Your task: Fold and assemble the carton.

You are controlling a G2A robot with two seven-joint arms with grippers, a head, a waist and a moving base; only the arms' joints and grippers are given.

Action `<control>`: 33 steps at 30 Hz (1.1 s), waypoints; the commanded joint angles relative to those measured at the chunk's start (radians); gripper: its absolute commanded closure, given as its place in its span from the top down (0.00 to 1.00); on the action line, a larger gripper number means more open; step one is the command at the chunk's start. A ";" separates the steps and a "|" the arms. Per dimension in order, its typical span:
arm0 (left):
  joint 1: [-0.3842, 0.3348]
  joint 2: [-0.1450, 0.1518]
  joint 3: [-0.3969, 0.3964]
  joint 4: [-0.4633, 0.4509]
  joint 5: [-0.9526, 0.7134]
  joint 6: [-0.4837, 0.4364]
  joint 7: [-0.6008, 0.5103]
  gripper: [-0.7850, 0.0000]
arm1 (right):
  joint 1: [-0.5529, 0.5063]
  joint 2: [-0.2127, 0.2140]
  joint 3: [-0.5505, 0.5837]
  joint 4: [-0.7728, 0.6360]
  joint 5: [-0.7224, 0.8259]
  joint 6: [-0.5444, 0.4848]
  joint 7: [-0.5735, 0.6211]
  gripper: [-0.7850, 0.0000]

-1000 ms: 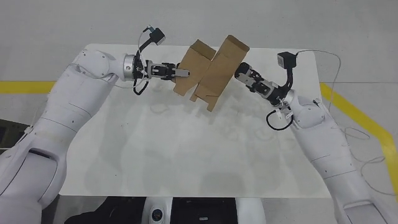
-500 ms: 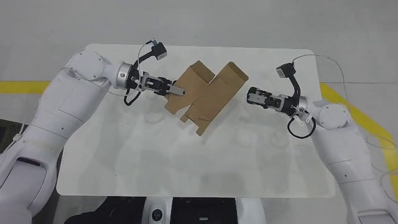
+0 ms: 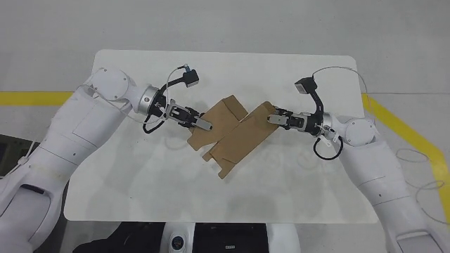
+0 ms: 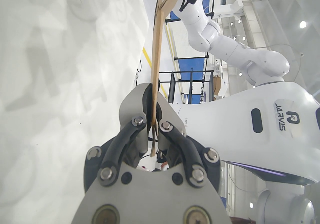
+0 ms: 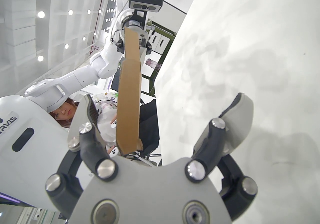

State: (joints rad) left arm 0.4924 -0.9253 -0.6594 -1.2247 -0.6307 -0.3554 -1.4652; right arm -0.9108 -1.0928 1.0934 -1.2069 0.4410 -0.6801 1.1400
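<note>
Cardboard carton [image 3: 232, 132], flattened, slung between your two grippers
Your left gripper [image 4: 152, 110] is clamped on its near edge; your right gripper [image 5: 162, 107] stands spread, the far flap loose between its jaws. Close off-centre and that end will likely crease or slip

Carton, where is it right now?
In the top view the carton is at the middle of the table, clamped at one end by the left gripper, its other end inside the open right gripper.

White table [image 3: 140, 190], grey floor [image 3: 211, 7], yellow line [image 3: 28, 98]
</note>
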 commanded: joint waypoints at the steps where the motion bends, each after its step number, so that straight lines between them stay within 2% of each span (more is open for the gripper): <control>1: -0.003 0.000 0.007 0.001 -0.008 0.002 -0.002 0.00 | 0.004 0.000 -0.009 0.005 0.004 -0.004 -0.004 1.00; 7: -0.013 0.001 0.018 0.012 -0.026 0.001 -0.001 0.00 | 0.010 0.002 -0.032 0.008 0.019 -0.001 -0.001 0.50; 16: -0.026 0.002 0.031 0.050 -0.026 -0.011 0.011 0.00 | 0.022 0.011 -0.058 0.000 0.033 0.003 0.003 0.43; 18: -0.028 0.002 0.035 0.056 -0.026 -0.013 0.013 0.00 | 0.026 0.014 -0.065 -0.003 0.034 0.004 0.004 0.36; 22: -0.032 0.004 0.043 0.062 -0.015 -0.019 0.019 0.00 | 0.035 0.017 -0.082 -0.005 0.046 0.012 0.012 0.29; 29: -0.035 0.008 0.057 0.070 -0.008 -0.033 0.033 0.00 | 0.052 0.020 -0.117 0.005 0.070 0.020 0.020 0.25; 33: -0.037 0.011 0.061 0.064 -0.018 -0.036 0.036 0.00 | 0.061 0.022 -0.133 0.013 0.084 0.017 0.017 0.09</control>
State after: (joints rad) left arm 0.4554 -0.9154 -0.5984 -1.1594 -0.6467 -0.3902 -1.4304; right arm -0.8511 -1.0709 0.9629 -1.1952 0.5211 -0.6618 1.1584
